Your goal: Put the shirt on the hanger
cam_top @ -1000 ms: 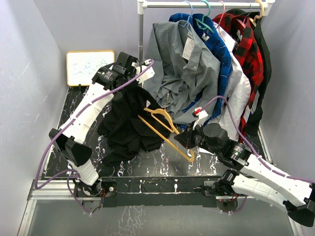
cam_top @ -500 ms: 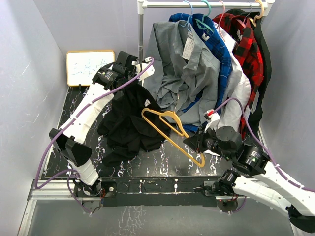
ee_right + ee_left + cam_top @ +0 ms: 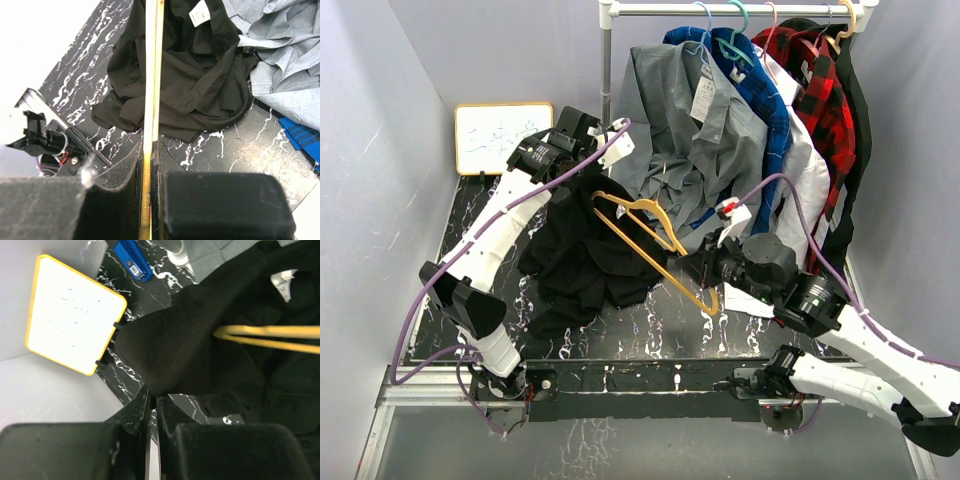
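**Shirt raised by a pinch of cloth while the hanger is aimed at it**

The left gripper is seen shut hard on a fold of the shirt. The black cloth is nipped right at the fingertips and falls away from them in a taut cone. The rest is heaped on the table below the jaws. The lift is judged to be meant to get the cloth off the surface and stretch it, so that an opening can be reached.

The right gripper is clamped on the hanger near one end. No gap is left beside the yellow bar, which runs straight out ahead from between the fingers. This grip is judged to serve as a handle, letting the free end be steered like a probe.

That free end is directed toward the left jaws. In the left wrist view it is seen off to one side of the pinch, crossing over the black cloth. Whether cloth is touched there cannot be told.

A white label is visible ahead of the right jaws, just to the side of the bar, so the collar is taken to lie open there. No part of the hanger is seen inside the garment, so threading is judged not yet done.
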Robot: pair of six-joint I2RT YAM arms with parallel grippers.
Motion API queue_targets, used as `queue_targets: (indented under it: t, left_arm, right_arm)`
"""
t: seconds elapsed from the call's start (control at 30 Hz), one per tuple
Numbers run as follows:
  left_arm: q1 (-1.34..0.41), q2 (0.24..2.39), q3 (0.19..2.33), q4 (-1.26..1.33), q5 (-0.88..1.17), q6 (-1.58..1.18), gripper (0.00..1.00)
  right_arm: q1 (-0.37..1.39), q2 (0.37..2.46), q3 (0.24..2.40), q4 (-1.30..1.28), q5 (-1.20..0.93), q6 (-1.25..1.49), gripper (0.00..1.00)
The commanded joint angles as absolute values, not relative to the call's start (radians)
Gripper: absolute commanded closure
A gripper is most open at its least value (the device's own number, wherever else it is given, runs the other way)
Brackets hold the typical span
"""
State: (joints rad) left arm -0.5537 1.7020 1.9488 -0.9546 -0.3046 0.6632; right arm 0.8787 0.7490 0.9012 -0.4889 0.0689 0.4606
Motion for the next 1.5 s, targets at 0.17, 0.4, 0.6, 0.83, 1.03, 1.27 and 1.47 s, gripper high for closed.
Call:
queue_targets:
  t: [0.17, 0.4, 0.6, 0.83, 1.03, 1.27, 1.47]
  left_arm:
    - [-0.557, 1.6, 1.989, -1.105, -0.101, 0.552, 1.0]
    - [-0.558, 1.526, 1.859, -1.154, 0.109, 0.532, 1.0]
    - [-0.558, 1.503, 1.815, -1.172, 0.193, 0.532, 1.0]
    - [-0.558, 1.489, 1.792, -1.176, 0.235, 0.535, 1.0]
    - [-0.558, 1.475, 1.756, -1.164, 0.247, 0.537, 1.0]
    - [-0.558, 1.468, 1.734, -1.164, 0.279, 0.534, 1.0]
    - [-0.558, 1.481, 1.804, -1.182, 0.294, 0.534, 1.0]
  right_arm:
    - [0.879, 0.783, 0.808, -0.248, 0.219, 0.418, 1.0]
    - [0.878, 0.921, 0.757, -0.045, 0.162, 0.434, 1.0]
    - [0.879, 1.06, 0.764, 0.104, 0.147, 0.431, 1.0]
    - [0.878, 1.207, 0.809, 0.205, 0.097, 0.429, 1.0]
    - [0.871, 1.317, 0.843, 0.279, 0.018, 0.444, 1.0]
    - [0.824, 1.406, 0.847, 0.386, -0.068, 0.491, 1.0]
    - [0.789, 1.512, 0.857, 0.464, -0.196, 0.553, 1.0]
